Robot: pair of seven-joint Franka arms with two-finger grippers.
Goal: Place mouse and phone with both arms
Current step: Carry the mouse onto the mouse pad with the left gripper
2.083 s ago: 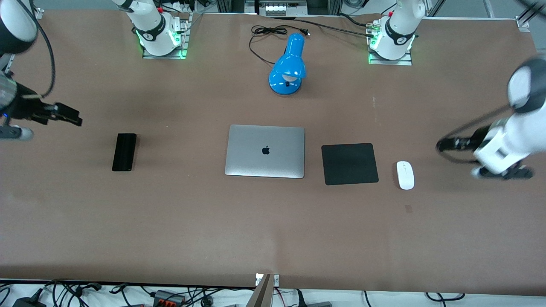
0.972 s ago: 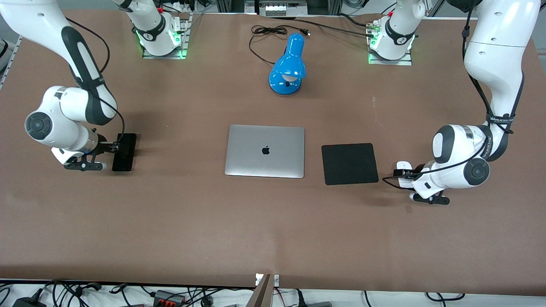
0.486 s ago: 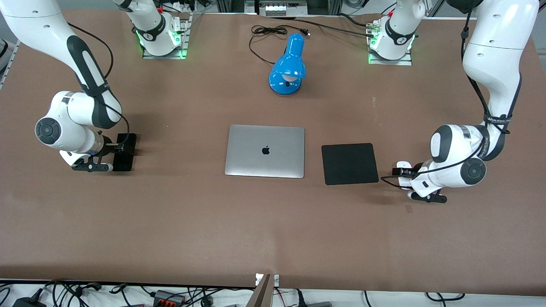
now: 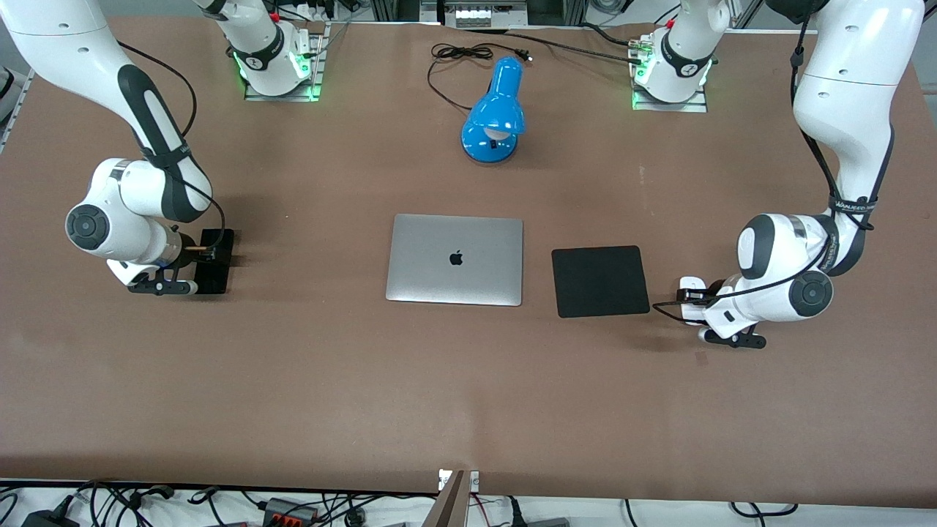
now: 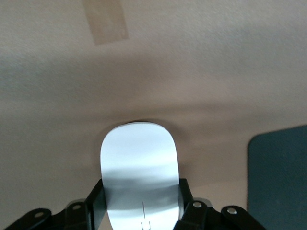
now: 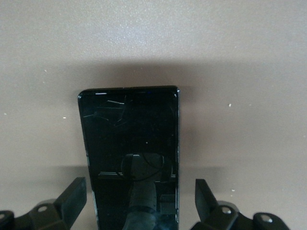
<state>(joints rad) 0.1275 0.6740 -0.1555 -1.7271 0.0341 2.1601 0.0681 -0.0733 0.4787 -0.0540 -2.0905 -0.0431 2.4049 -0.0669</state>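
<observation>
The white mouse (image 4: 688,284) lies on the table beside the black mouse pad, toward the left arm's end. My left gripper (image 4: 694,303) is down on it. In the left wrist view the fingers (image 5: 95,201) press both sides of the mouse (image 5: 139,158), so the left gripper (image 5: 140,205) is shut on it. The black phone (image 4: 218,245) lies toward the right arm's end. My right gripper (image 4: 199,265) is low over it. In the right wrist view this gripper (image 6: 139,199) is open, its fingers (image 6: 72,196) standing clear of the sides of the phone (image 6: 129,124).
A closed silver laptop (image 4: 454,259) lies mid-table, with the square black mouse pad (image 4: 600,281) beside it, also seen in the left wrist view (image 5: 280,177). A blue desk lamp (image 4: 496,110) stands nearer the bases. A small tape patch (image 4: 701,357) marks the table near the mouse.
Both arms swung in from the table's ends and came down, the right over the phone, the left over the mouse. In the last half second the left gripper shut on the mouse, while the right arm only shifted slightly.
</observation>
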